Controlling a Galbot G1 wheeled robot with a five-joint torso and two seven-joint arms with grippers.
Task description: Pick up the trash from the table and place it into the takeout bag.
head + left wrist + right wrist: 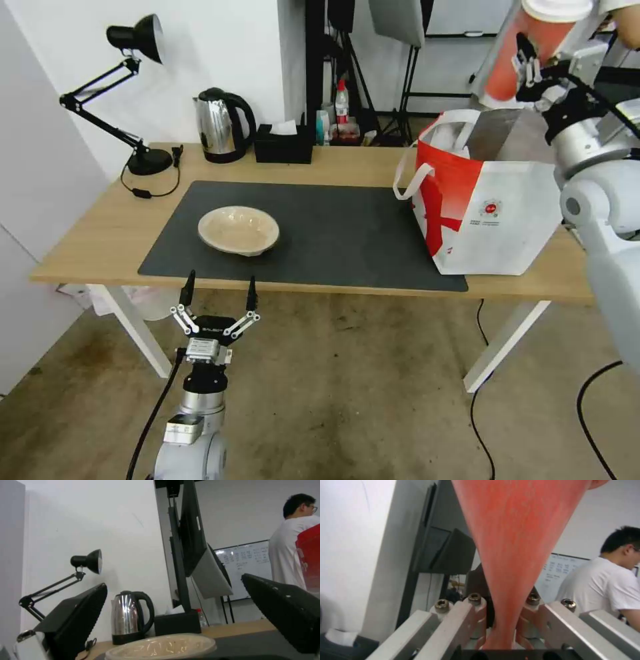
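table [120, 227] carries takeout bag [497, 220], open, at its right end | right gripper [533, 70], fingers clamped on tilted red cup [533, 47], above bag mouth | step: bagging cup; next likely lower, release | beige bowl [238, 230] on mat | left gripper [219, 293], fingers spread, empty, before bowl

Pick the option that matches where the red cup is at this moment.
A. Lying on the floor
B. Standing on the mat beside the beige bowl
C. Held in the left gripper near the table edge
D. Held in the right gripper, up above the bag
D: the right gripper is closed on the red cup above the bag; the left gripper is open above table height, near the bowl.
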